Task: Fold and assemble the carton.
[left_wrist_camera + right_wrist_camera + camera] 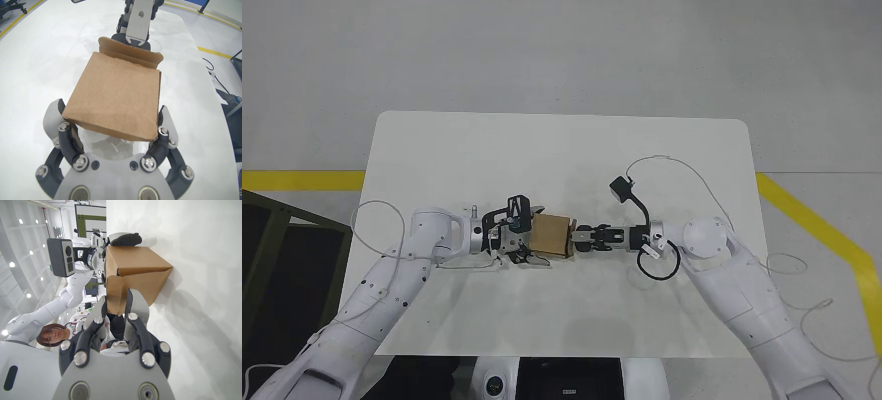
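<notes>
White table (572,150), grey floor all round it, yellow tape (302,180) along the floor on both sides. Right in the thick of it is the brown carton (553,236), about midway between the front and back of the table and squarely between the two arms. Left gripper (111,113) has it from one end: one finger (53,113) is pressed on one side wall and the other on the opposite wall, so the jaws are spread across the full width of the box and clamped onto it. At the other end the right gripper (116,303) is part open around the upright flap (130,55), one pad in front of the cardboard and one behind, jaws close together. The box is only partly formed (a flat closed panel faces the left wrist camera, and a gap between panels shows on the side the right wrist camera sees). It sits tilted, held up clear of the tabletop. Beyond the right wrist a thin white cable (670,156) arcs over the table, and a black cable (642,210) runs up from the wrist.
</notes>
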Controlling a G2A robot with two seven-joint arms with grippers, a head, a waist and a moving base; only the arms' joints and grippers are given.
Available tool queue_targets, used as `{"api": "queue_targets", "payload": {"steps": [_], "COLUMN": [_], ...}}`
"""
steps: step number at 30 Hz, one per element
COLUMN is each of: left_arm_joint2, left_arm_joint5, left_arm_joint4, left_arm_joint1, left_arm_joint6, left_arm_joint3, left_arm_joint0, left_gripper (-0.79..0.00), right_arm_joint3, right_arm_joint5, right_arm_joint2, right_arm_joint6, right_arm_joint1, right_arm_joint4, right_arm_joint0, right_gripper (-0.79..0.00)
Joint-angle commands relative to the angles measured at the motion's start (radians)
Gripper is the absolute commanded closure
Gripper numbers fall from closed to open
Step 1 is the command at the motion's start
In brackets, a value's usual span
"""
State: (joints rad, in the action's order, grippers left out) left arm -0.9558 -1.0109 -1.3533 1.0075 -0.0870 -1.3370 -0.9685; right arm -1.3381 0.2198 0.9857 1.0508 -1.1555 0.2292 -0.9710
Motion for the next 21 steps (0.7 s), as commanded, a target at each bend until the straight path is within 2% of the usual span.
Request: {"api": "queue_targets", "payload": {"steps": [1,21], "left_arm_joint2": [-0.001,-0.006], "left_arm_joint5": [0.001,-0.001], "left_arm_joint4": [-0.001,-0.003], "left_arm_joint1": [0.0,0.0], "left_arm_joint6": [0.002,0.001], "left_arm_joint3": [-0.001,-0.005], "left_arm_joint0": [0.0,-0.004], "left_gripper": [-0.785,-0.785], "right_arm_joint3": [0.003,-0.084], "right_arm_joint5": [-0.006,-0.135], "right_arm_joint2": [-0.002,-0.007], "right_arm_joint6": [-0.002,0.001], "right_arm_joint1": [0.0,0.012], "right_arm_joint4": [-0.008,-0.162], "right_arm_joint0": [0.003,0.017], "right_gripper": [-0.175,-0.175]}}
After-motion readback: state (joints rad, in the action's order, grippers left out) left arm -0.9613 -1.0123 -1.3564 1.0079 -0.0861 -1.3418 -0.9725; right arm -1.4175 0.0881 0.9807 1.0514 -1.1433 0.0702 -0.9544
